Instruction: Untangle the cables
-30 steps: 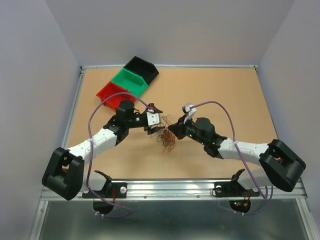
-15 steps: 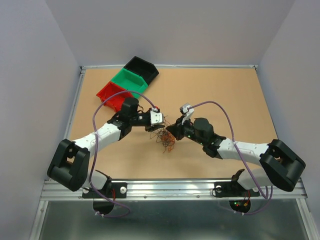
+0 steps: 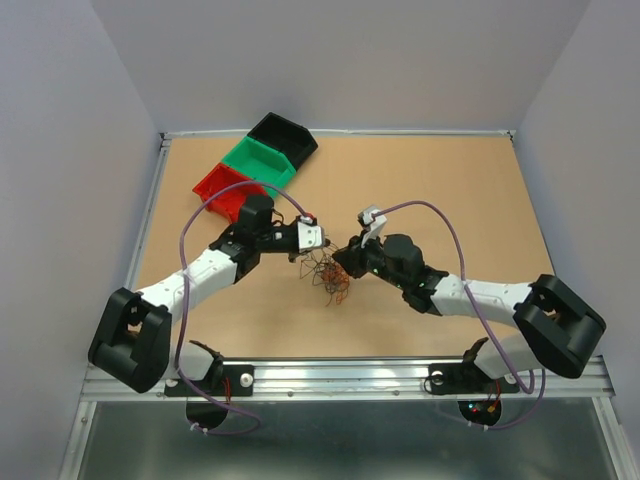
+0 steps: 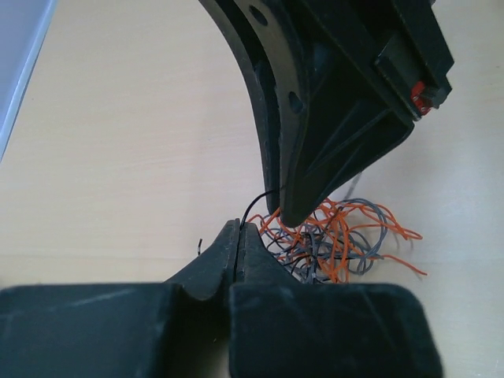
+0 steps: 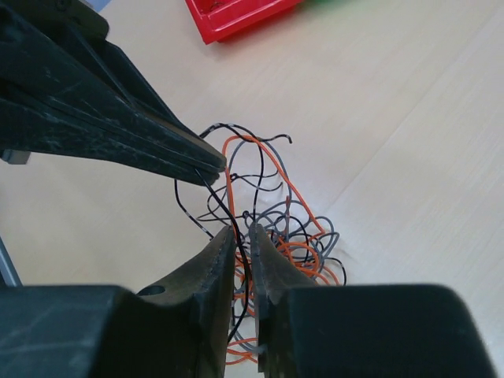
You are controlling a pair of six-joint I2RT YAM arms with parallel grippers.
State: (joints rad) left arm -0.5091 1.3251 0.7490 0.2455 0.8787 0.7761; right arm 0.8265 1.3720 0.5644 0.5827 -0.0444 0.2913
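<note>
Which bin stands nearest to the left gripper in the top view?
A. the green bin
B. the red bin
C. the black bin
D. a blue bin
B: the red bin lies just behind the left gripper, with the green bin and black bin farther back.

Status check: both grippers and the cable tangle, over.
Left gripper shut on a black strand. Right gripper nearly closed around a strand. Cables still tangled between them. Nothing blocking.

A light wooden table with a metal rim, enclosed by pale grey walls. At its far left corner, three small open bins sit touching in a diagonal row: red bin nearest, green bin, black bin farthest.
</note>
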